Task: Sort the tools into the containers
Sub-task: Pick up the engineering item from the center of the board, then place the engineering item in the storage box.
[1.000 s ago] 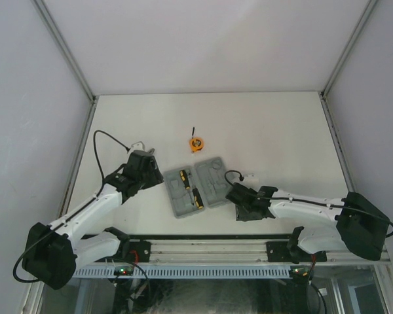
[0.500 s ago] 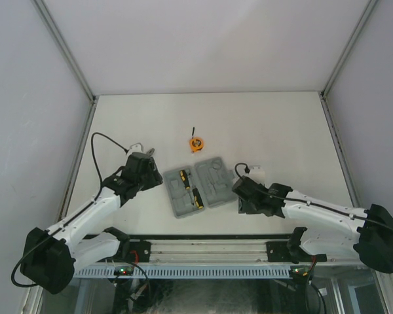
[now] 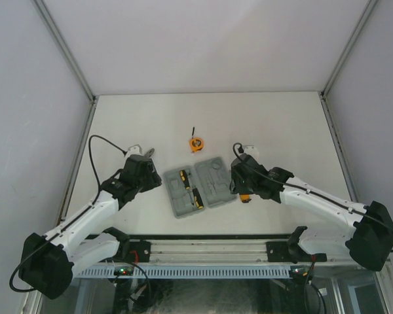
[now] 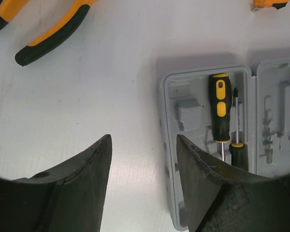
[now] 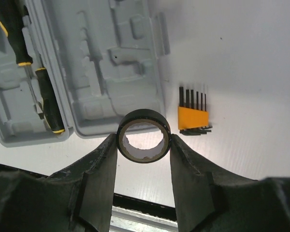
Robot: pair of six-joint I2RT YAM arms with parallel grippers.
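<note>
We found the grey case (image 3: pixel 196 185) lying open on the table (image 3: pixel 281 124), its two halves side by side near the front rail. Two screwdrivers (image 4: pixel 220 106) sat in the moulded recesses of its left half, one just right of the other. The right half held nothing that we could see.

The right gripper (image 5: pixel 144 140) was clamped on the dark ring (image 5: pixel 145 114), one finger pressing each side. It held the ring upright in the air, over the table by the near right corner of the case's right half. Just right of the ring, the bit set (image 5: pixel 193 116) lay on the table beside the case's near right corner, close to the case but not touching it.

The left gripper (image 4: pixel 144 145) stood with its fingers (image 4: pixel 77 183) apart and nothing between them. It hung over bare table just left of the case. The pliers (image 4: pixel 43 29) lay on the table to its far left, clear of the case. The tape measure (image 3: pixel 194 143) rested on the table beyond the far edge of the case, apart from it.
</note>
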